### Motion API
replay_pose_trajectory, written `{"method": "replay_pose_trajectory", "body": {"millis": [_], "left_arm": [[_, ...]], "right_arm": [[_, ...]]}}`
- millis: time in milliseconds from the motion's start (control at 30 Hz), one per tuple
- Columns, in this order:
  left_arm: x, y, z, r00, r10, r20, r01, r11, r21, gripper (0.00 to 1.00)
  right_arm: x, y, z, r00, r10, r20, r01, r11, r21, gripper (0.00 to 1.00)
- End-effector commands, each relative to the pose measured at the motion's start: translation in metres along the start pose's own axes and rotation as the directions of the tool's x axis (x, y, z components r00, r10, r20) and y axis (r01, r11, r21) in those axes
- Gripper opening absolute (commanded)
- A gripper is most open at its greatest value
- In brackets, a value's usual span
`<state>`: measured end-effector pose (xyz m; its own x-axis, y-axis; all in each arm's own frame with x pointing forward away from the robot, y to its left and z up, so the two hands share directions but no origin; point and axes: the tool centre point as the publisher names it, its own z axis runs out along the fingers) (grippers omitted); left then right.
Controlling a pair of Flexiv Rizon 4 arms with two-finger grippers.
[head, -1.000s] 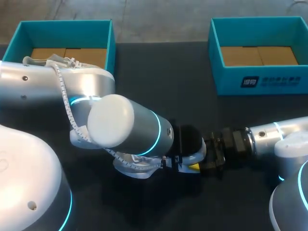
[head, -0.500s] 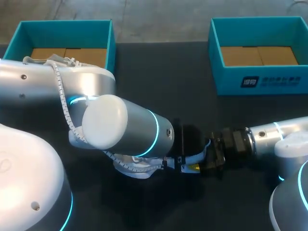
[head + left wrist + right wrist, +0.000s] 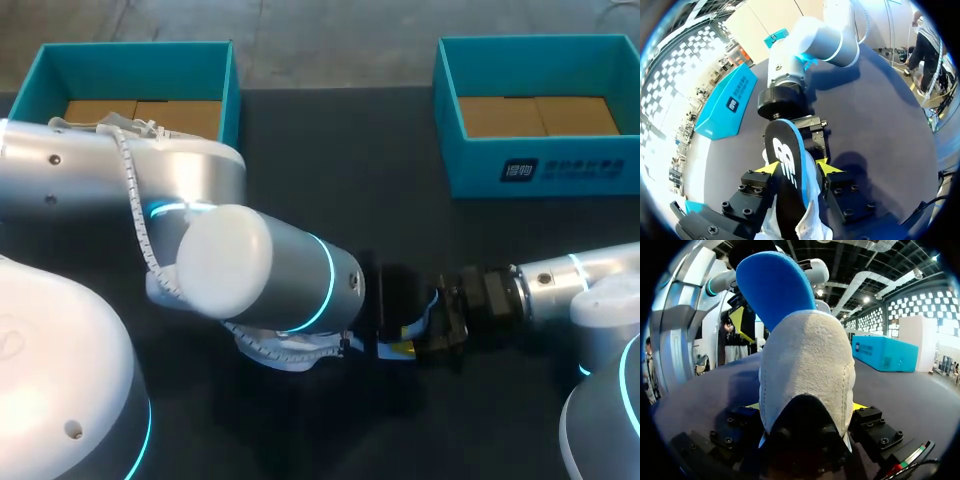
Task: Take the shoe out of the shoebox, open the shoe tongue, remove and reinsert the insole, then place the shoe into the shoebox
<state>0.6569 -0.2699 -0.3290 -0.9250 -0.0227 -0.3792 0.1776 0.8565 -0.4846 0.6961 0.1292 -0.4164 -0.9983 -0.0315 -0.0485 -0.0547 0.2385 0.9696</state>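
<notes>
Left gripper (image 3: 797,167) clamped on insole (image 3: 785,150), right gripper (image 3: 805,407) clamped on shoe (image 3: 807,355), left arm (image 3: 270,270) hiding shoe overhead, left box (image 3: 228,95) 10 o'clock, right box (image 3: 480,170) 1 o'clock.

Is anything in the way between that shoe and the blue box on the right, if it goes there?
Nothing visible does. Only bare table shows between the shoe, gripped at the heel by the right gripper, and the right shoebox. The left arm hides most of the shoe itself.
</notes>
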Motion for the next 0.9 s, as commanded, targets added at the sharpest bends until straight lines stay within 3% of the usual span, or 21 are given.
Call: {"method": "replay_pose_trajectory", "body": {"millis": [33,900], "left_arm": [[0.003,0.006,0.001,1.000,-0.005,0.010,0.005,1.000,0.006,0.49],[-0.011,0.010,0.012,0.997,-0.014,0.074,0.012,0.999,0.032,0.44]], "right_arm": [[0.002,0.000,0.000,1.000,0.000,0.001,0.000,1.000,0.003,0.00],[0.002,0.000,0.000,1.000,0.000,0.001,0.000,1.000,0.003,0.00]]}}
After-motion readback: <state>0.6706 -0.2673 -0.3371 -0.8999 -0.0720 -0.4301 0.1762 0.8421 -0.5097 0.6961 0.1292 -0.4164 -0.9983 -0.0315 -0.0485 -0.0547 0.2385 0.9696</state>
